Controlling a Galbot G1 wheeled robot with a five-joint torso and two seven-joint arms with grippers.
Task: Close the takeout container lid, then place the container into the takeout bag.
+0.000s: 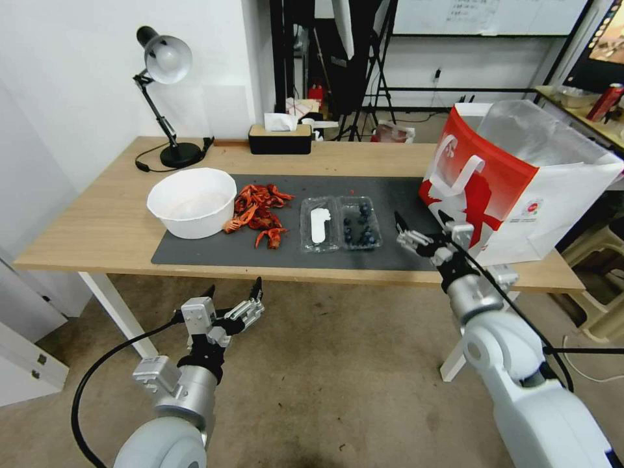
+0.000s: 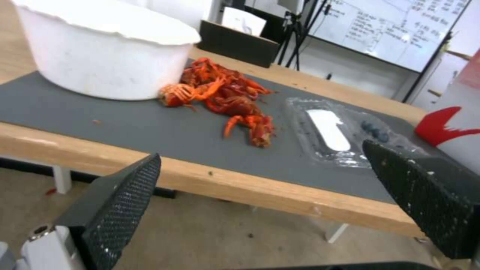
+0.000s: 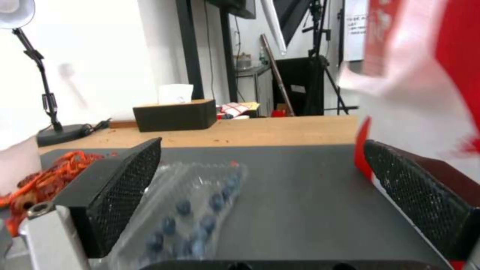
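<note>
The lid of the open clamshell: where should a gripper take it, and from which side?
Probably the lid by its free left edge, farthest from the hinge beside the blueberry tray. It lies flat, opened leftward on the mat, so come from the crayfish side, likely with the left gripper, and fold it rightward.

Setting: lab or studio workroom. Evidence: whiteboard (image 1: 487, 16) with writing on rear wall; black tripods and light stands (image 1: 377, 71); bare concrete floor (image 1: 338, 390); plain wooden tabletop (image 1: 97, 227) with grey mat (image 1: 214, 250), desk lamp (image 1: 166, 65), tissue box (image 1: 280, 138).
</note>
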